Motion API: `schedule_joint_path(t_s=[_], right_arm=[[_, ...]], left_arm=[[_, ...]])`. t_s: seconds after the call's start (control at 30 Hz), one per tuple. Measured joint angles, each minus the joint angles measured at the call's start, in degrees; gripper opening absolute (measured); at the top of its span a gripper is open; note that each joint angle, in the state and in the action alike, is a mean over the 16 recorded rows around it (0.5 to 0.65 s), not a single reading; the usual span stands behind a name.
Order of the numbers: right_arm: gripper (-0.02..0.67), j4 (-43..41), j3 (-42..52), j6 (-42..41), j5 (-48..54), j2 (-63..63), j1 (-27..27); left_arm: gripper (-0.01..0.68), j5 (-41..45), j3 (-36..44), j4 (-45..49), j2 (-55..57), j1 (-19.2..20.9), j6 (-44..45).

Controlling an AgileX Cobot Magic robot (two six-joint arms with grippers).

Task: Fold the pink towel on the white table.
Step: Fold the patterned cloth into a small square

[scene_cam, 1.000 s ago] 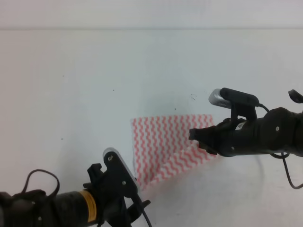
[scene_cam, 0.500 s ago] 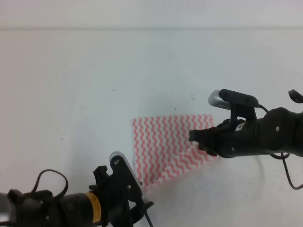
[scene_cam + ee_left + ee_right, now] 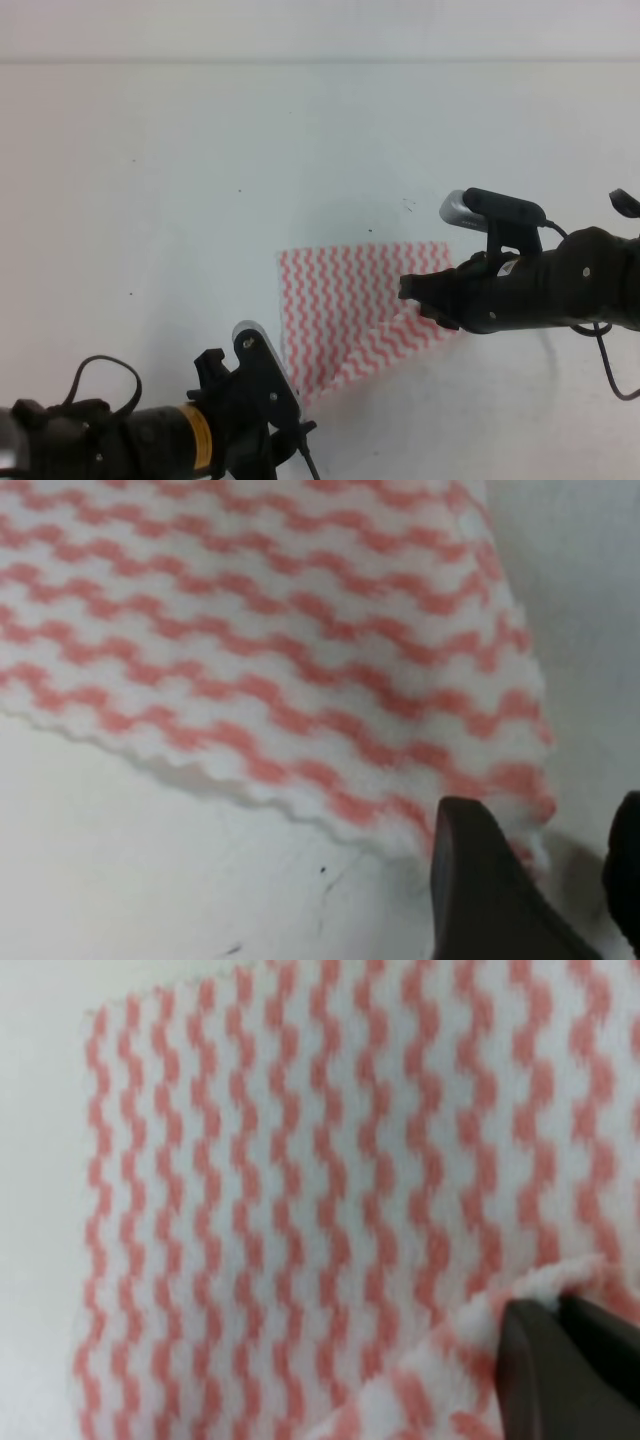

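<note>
Exterior high: one pink towel [image 3: 345, 300], two grippers, one white table [image 3: 150, 180].

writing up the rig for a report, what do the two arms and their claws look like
Both arms are matte black with rounded, chunky links. The left arm has a yellow-orange band around it, a thin black cable looping off its rear, and a black camera mount with a silver-grey end. The right arm carries a similar silver-tipped black mount on top, with a thin black cable trailing behind. The left claw and right claw have dark, blunt fingers.
</note>
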Motion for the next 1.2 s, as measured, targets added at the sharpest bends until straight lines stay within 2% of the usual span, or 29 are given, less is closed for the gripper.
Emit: schedule_joint_path(t_s=[0.53,0.67,1.2], right_arm=[[-0.017,0.0,0.0,0.0,0.1,0.0,0.0],[-0.017,0.0,0.0,0.0,0.1,0.0,0.0],[-0.017,0.0,0.0,-0.2,0.1,0.0,0.0]], left_arm=[[0.018,-3.4,0.0,-2.9,0.0,0.0,0.0],[-0.003,-5.6,0.2,-4.6,0.0,0.0,0.2],[-0.004,-14.3,0.1,-14.5,-2.1,0.0,7.2]])
